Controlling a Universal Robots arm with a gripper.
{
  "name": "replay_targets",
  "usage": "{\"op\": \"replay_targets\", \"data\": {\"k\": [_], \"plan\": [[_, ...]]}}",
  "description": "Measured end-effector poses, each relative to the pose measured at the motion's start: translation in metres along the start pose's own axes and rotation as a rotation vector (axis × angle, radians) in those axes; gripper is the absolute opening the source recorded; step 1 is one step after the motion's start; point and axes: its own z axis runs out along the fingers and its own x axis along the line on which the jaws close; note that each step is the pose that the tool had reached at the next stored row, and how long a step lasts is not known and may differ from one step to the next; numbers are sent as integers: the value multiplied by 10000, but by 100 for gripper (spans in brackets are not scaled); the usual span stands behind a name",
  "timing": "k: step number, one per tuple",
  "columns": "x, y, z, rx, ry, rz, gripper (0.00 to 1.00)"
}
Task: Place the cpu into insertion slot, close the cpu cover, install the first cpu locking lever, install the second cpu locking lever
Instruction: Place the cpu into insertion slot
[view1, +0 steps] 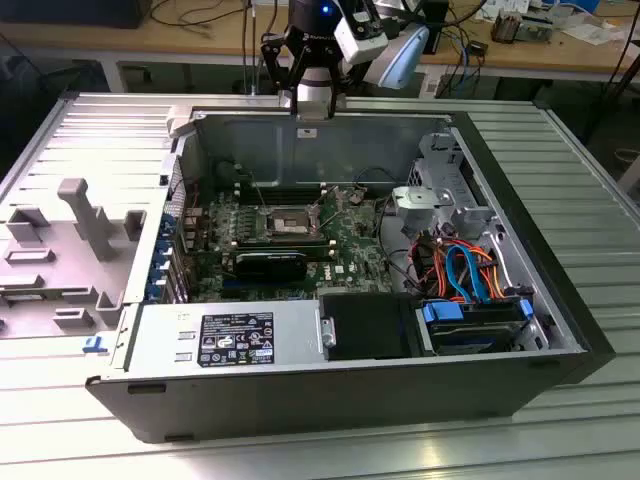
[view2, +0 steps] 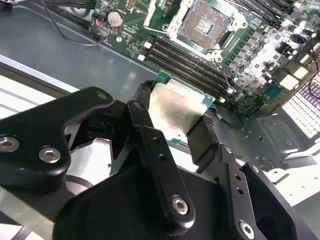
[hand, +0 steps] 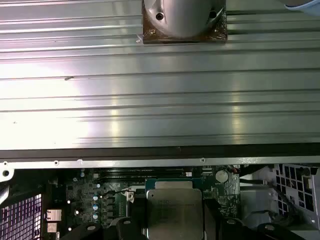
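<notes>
while the cpu hangs clamped by two opposite edges between the gripper's black fingers, it sits up by the far wall of the open computer case, well apart from the insertion slot on the green motherboard. i'd judge the chip light, stiff and flat, with a smooth metal top that could slide if the squeeze eased. its underside and the slot's contacts are likely fragile, so the edges seem the right place to hold it, not the faces. the second wrist view shows both fingers pressed to the chip's sides and the slot lying uncovered beyond. the first wrist view looks square onto the chip's top, with the ribbed metal table past the case. the exterior view places the arm high over the case's back rim.
</notes>
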Motion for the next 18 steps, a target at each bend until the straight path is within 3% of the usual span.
{"op": "replay_targets", "data": {"k": [7,18], "plan": [[45,-7,9,-1,0,-2,54],[83,-94,54,0,0,0,54]]}}
